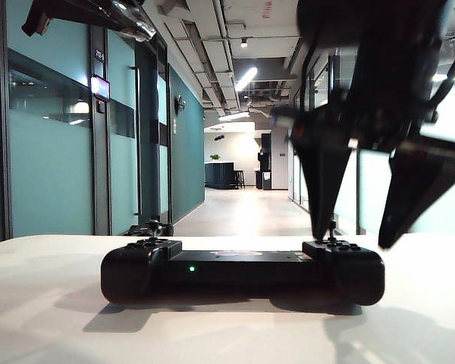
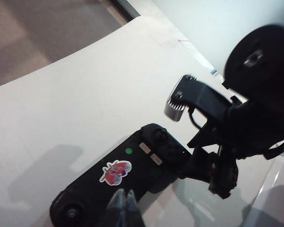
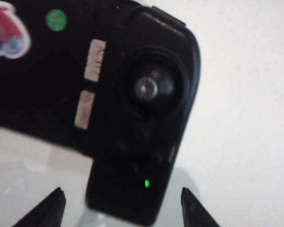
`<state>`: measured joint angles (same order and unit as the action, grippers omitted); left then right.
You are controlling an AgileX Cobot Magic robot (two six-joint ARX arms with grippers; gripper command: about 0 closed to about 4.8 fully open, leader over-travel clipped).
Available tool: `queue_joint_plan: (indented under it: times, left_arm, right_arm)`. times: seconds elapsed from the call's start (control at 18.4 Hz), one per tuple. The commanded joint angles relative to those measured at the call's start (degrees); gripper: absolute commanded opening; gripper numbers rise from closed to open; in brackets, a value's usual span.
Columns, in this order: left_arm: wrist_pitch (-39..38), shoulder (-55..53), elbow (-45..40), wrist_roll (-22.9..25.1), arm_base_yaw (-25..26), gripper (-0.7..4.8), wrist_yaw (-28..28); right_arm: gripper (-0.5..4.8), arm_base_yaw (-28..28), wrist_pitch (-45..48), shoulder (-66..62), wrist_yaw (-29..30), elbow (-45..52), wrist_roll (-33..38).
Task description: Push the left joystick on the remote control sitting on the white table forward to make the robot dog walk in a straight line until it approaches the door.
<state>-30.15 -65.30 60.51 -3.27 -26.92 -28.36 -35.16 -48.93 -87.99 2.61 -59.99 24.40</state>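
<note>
Foreground, exterior view: smooth matte white table (image 1: 53,318), shadowed beneath the remote control (image 1: 243,267), which lies flat across the lower centre of the frame with a green LED on its near face. Left joystick (image 1: 149,240) just visible atop the handle at frame left, untouched. Right gripper (image 1: 360,220) descending from the upper right, jaws spread wide and holding nothing, one fingertip poised to the inner side of the frame-right handle, the other off the controller's end. Right wrist view: right thumbstick (image 3: 146,88) centred in its round well, two pale rectangular labels beside it, a small green light below, both fingertips straddling the handle without contact. Left wrist view: left gripper (image 2: 125,208) at the bottom edge, jaws pressed together, empty, above the controller's middle bar; red-and-blue sticker (image 2: 115,171) there, lettering unreadable. Background: robot dog (image 1: 150,227), a small dark shape just beyond the table edge, left of centre; teal glass partitions; corridor receding to a bright room.
</note>
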Motion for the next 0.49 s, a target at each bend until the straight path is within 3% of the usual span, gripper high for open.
queue_joint_plan:
  times: [0.05, 0.49]
  left_arm:
    - [0.66, 0.15, 0.2, 0.26, -0.09, -0.05, -0.42]
    - [0.66, 0.15, 0.2, 0.26, -0.09, -0.05, -0.44]
  right_arm:
    - [3.37, 0.0, 0.79, -1.4, -0.48, -0.22, -0.04]
    - [3.37, -0.04, 3.32, -3.67, -2.4, -0.17, -0.42]
